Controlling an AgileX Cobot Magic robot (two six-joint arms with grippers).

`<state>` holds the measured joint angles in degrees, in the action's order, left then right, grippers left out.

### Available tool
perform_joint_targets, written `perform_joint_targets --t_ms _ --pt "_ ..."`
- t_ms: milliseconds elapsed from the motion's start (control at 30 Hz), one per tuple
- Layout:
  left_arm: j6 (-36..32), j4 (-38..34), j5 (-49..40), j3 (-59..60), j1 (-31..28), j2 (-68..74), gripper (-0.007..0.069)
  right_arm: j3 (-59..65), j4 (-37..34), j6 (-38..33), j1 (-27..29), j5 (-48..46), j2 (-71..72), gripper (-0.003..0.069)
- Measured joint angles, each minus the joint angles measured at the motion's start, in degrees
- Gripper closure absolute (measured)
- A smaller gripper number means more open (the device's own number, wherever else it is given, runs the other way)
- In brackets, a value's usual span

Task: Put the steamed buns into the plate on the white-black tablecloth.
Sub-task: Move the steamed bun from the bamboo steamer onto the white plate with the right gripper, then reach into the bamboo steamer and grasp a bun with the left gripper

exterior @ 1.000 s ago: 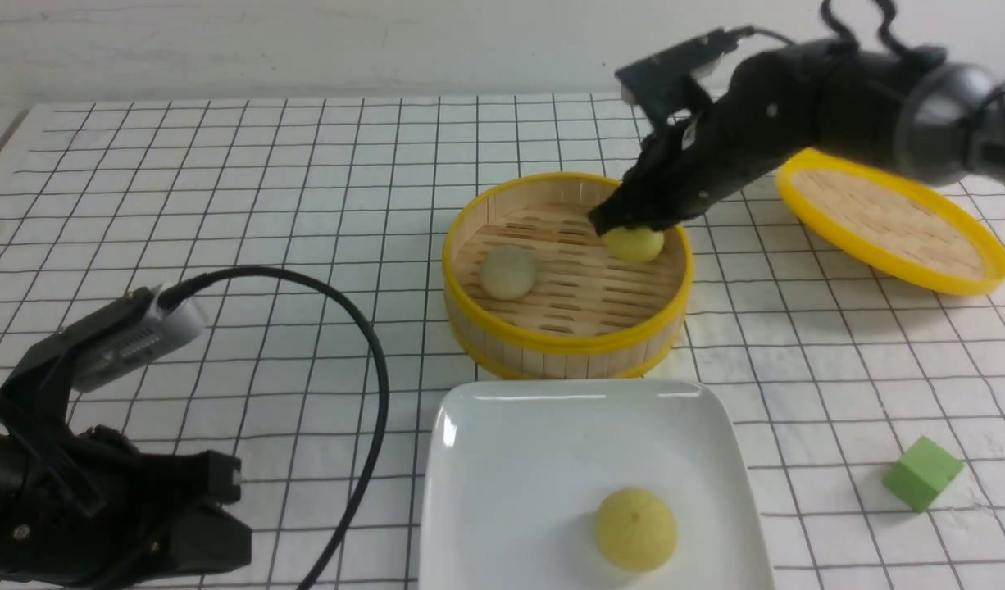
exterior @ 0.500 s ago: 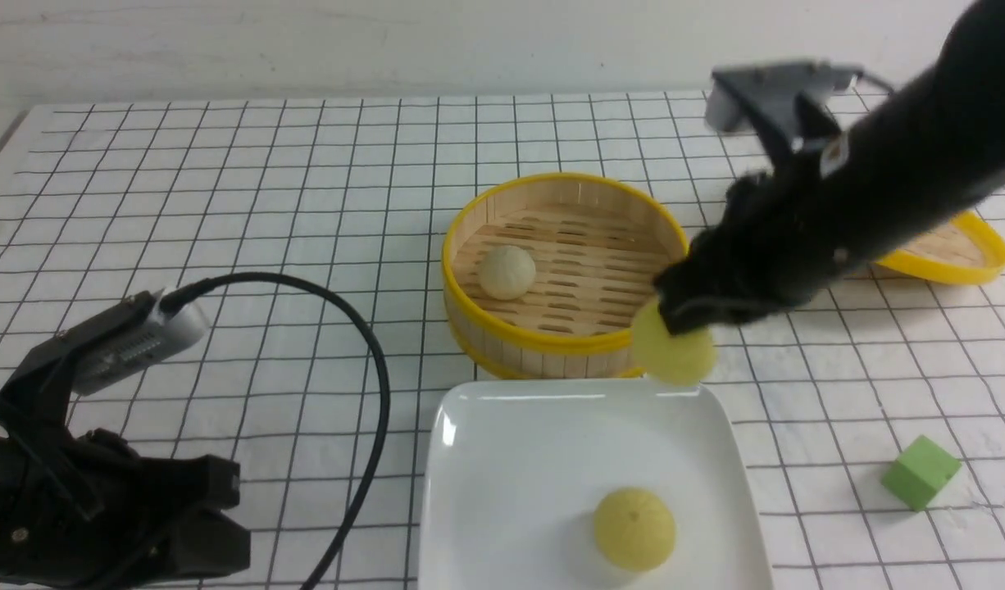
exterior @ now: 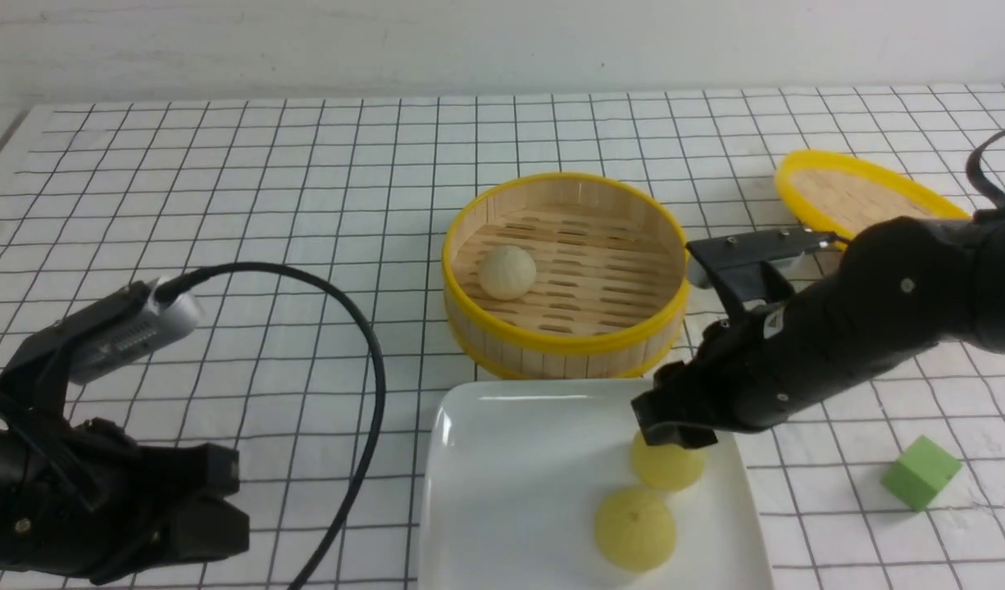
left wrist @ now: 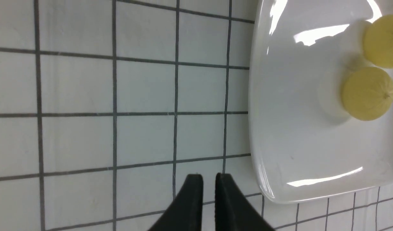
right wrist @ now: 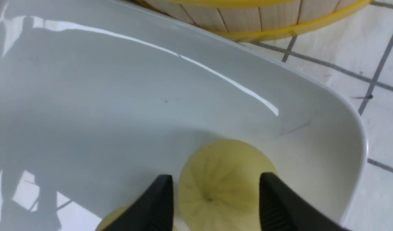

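The white square plate [exterior: 511,475] lies on the white-black tablecloth [exterior: 224,180] at the front. One pale yellow bun [exterior: 634,528] rests in it. My right gripper [exterior: 670,434] is opening around a second pale yellow bun [exterior: 668,469] and lets it go low inside the plate's far right corner, close to the first. The right wrist view shows this bun [right wrist: 222,179] between the fingers in the plate [right wrist: 119,96]. An off-white bun [exterior: 507,272] sits in the bamboo steamer [exterior: 564,340]. My left gripper [left wrist: 208,176] is shut and empty beside the plate [left wrist: 296,144].
The steamer stands just behind the plate. Its woven lid [exterior: 863,197] lies at the back right, partly behind my right arm. A green cube [exterior: 920,473] sits right of the plate. A black cable [exterior: 375,385] loops from my left arm.
My right gripper lifted the yellow bun out of the steamer, carried it forward over the rim and lowered it into the plate. The left arm stayed put.
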<state>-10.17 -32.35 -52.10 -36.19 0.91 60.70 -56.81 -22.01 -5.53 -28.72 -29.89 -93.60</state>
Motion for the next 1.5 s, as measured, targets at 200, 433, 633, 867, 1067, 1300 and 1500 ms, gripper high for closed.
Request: perform_joint_targets --t_ms 200,433,633,867,1067,1300,1500 --pt "0.0 -0.06 -0.01 -0.3 0.0 0.96 0.0528 -4.52 8.67 0.0 3.22 -14.35 12.19 0.034" --pt "-0.4 2.9 -1.91 -9.63 0.0 9.75 0.0526 -1.96 16.87 0.14 8.95 -33.51 32.6 0.0669" --pt "-0.4 3.67 -5.73 -23.95 1.79 21.38 0.0596 5.79 17.24 0.14 10.24 -34.79 44.19 0.0673" --pt "3.84 7.77 -4.09 -47.17 15.0 37.17 0.0611 16.58 18.25 0.27 10.36 -30.18 50.86 0.0673" --pt "12.29 18.63 -4.17 -62.74 21.7 48.05 0.0506 20.08 18.25 0.27 10.36 -25.7 50.93 0.067" --pt "18.52 30.69 -4.75 -75.74 26.67 60.23 0.0295 20.24 17.97 0.27 10.36 -22.06 50.98 0.0667" --pt "18.65 32.35 -3.16 -77.36 28.31 65.67 0.0235 20.24 17.17 0.27 10.43 -21.67 50.98 0.0664"
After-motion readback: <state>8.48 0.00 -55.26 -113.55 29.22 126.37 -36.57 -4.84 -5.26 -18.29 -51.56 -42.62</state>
